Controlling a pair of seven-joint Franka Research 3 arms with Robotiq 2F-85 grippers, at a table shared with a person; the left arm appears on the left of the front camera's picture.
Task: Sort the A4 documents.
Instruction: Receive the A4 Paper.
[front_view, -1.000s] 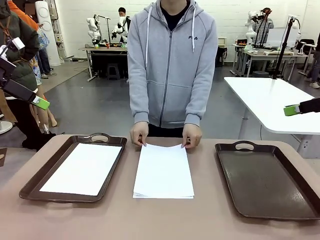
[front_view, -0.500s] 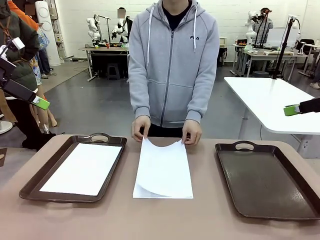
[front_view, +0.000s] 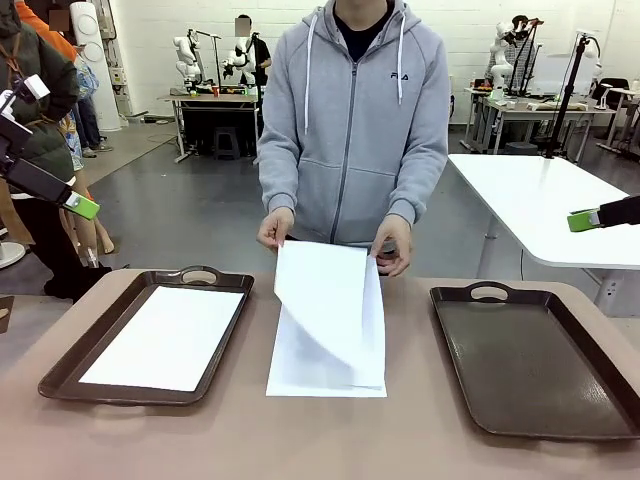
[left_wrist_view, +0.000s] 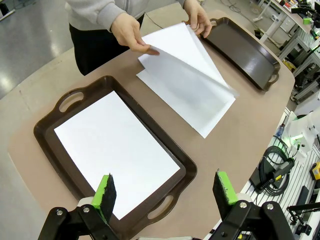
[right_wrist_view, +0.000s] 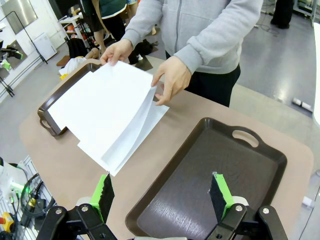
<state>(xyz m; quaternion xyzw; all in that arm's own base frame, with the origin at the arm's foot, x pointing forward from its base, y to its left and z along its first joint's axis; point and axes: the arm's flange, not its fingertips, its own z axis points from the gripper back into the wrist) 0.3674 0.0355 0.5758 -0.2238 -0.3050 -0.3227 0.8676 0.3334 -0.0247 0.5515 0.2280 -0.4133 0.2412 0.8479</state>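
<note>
A stack of white A4 documents (front_view: 325, 370) lies on the table between two dark brown trays. The person's hands (front_view: 275, 228) hold the top sheet (front_view: 325, 295) by its far edge, raised and curling off the stack (left_wrist_view: 200, 100). One white sheet (front_view: 165, 335) lies flat in the left tray (front_view: 60, 365); the right tray (front_view: 530, 350) holds nothing. My left gripper (left_wrist_view: 165, 190) hangs open above the left tray's (left_wrist_view: 175, 150) near end. My right gripper (right_wrist_view: 162, 192) is open above the near end of the right tray (right_wrist_view: 200, 180). Both are well clear of the paper.
The tan tabletop (front_view: 320, 440) has bare room in front of the stack and trays. A white table (front_view: 540, 195) stands behind on the right. Bystanders stand at the far left (front_view: 40, 120). Cables (left_wrist_view: 272, 167) lie off the table's edge.
The person has lifted the top sheet's far edge from flat on the stack to well above the table. Neither arm has moved.
</note>
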